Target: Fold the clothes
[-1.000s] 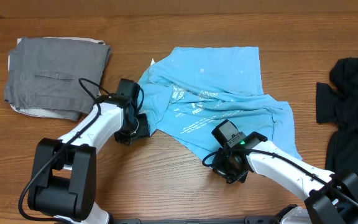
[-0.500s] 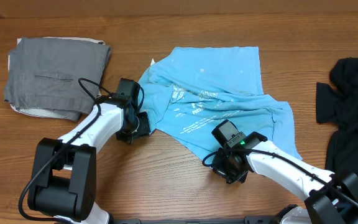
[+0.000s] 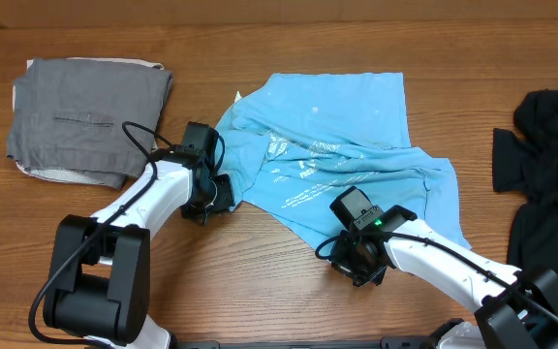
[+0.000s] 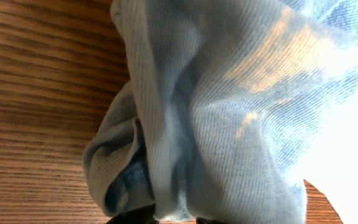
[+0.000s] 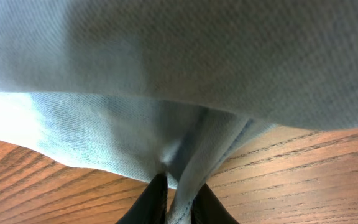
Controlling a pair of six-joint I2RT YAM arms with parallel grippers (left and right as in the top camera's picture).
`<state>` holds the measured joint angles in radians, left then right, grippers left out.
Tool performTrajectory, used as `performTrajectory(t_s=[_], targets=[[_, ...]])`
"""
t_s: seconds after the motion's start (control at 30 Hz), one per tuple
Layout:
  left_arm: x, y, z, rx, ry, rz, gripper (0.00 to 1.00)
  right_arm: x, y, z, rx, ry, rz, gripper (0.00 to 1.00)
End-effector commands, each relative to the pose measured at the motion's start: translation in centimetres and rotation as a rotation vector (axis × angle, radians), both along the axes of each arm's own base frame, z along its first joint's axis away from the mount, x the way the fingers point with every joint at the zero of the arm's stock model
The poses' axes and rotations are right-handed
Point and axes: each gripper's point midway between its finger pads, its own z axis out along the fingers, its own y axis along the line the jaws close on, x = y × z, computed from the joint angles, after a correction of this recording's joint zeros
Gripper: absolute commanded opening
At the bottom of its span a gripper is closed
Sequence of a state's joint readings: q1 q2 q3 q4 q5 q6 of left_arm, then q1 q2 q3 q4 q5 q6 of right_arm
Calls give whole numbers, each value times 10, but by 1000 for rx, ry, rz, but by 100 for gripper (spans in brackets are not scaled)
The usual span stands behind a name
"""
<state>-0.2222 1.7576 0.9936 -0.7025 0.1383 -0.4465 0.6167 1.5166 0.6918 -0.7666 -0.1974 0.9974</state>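
The clothes are a light blue T-shirt, lying crumpled in the middle of the wooden table with small white text facing up. My left gripper is at the shirt's left edge. In the left wrist view the dark fingertips press on a bunched fold of the blue fabric, so my left gripper is closing on it. My right gripper is at the shirt's lower edge. In the right wrist view my right gripper is part open around a hemmed strip of the shirt, just above the wood.
A folded grey garment lies at the back left. A heap of black clothes fills the right edge. Bare wooden table shows between the two arms at the front.
The left gripper's fingers have drawn closer together on the shirt's left edge. Both arms and the shirt otherwise stay where they were.
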Motion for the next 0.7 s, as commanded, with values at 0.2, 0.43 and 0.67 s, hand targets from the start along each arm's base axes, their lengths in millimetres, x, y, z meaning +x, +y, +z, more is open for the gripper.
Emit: performTrajectory(t_s=[0.2,0.43,0.67], targets=[[-4,-1,-3,-6,16,1,5,-11,-14,-18,-74,31,10,17],[-4,-1,-3,-6,16,1,4,-11,-15,-18,-75,31,10,32],[-4,-1,-3,-6,16,1,4,-11,-15,-18,-75,31,9,26]])
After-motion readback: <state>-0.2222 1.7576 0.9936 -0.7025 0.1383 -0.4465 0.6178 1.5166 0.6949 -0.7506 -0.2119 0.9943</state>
